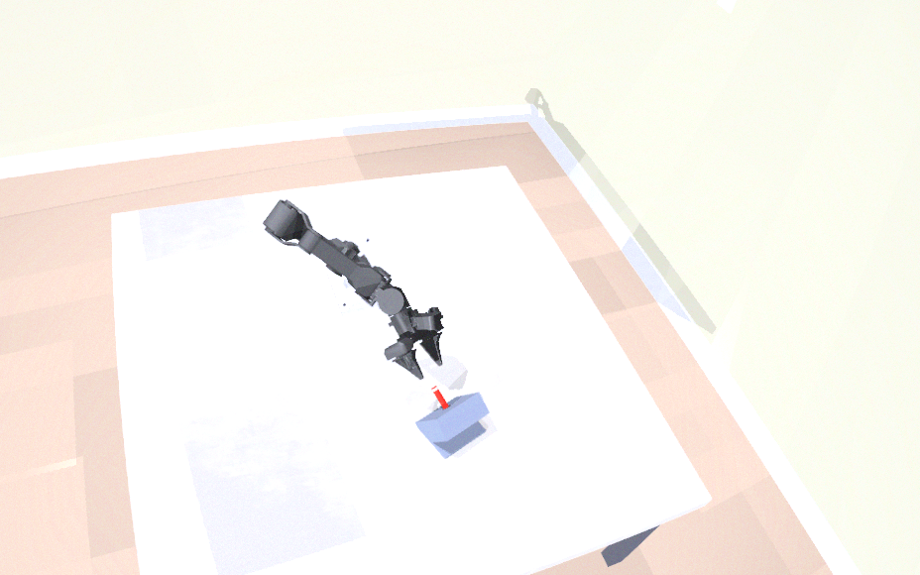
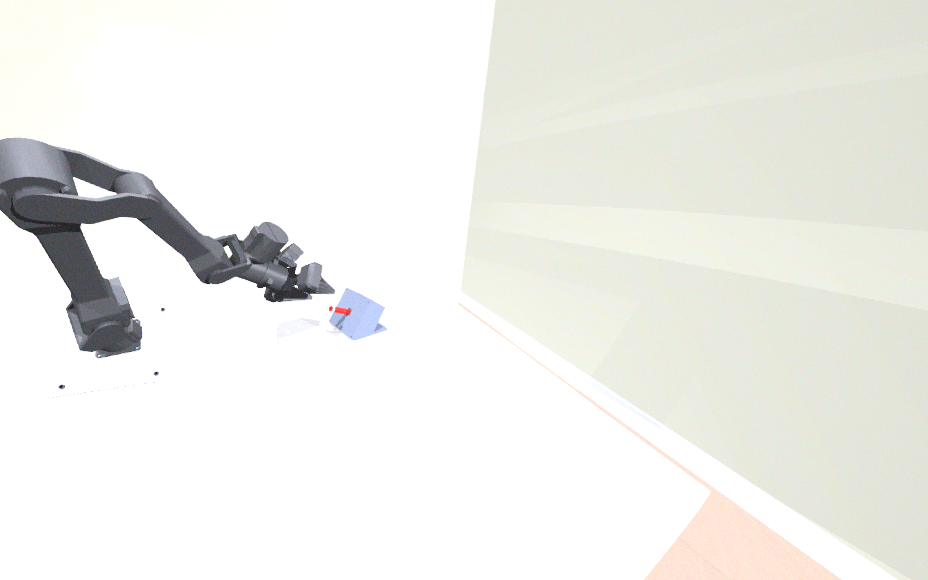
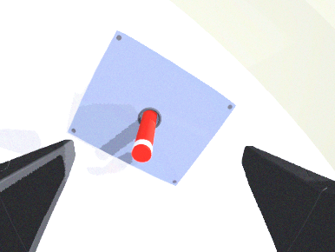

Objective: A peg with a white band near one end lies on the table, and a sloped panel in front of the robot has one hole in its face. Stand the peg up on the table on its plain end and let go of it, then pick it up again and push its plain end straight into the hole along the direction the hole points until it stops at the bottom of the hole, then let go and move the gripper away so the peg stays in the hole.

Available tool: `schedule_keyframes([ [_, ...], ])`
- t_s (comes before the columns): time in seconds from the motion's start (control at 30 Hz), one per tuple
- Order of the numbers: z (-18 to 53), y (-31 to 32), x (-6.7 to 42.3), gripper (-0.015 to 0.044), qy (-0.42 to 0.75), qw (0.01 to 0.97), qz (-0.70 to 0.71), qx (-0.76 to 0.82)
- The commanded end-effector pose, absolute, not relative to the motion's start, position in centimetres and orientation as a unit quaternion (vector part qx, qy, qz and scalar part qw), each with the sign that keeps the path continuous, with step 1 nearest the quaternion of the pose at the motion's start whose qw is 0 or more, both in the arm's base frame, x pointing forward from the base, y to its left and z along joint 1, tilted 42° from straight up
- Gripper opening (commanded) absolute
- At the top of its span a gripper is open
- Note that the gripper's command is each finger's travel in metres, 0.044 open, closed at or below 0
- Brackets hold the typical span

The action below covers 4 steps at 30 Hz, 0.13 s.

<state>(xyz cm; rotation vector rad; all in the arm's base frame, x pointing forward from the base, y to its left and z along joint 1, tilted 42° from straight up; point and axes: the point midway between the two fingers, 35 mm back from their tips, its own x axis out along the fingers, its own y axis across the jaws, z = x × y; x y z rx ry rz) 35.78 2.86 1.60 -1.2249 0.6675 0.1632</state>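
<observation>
The red peg sticks out of the hole in the pale blue sloped panel. Its plain end is inside the hole, and its white-banded end points out toward the gripper. My gripper is open and empty. It hangs a short way back from the peg's banded end, in line with it, touching nothing. The two dark fingers show at the left and right lower edges of the wrist view, well apart from the peg.
The panel stands on a white table top with a wooden floor around it. A pale wall rises beyond the panel. The arm's base stands behind the gripper.
</observation>
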Motion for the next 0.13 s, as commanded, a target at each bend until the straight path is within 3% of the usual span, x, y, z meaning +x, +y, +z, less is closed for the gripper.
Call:
schedule_keyframes([
  [0.0,1.79,2.87,35.30,0.0440,0.310,0.763,0.073,-0.563],
  [0.1,1.97,2.98,35.10,0.0440,0.310,0.763,0.073,-0.563],
])
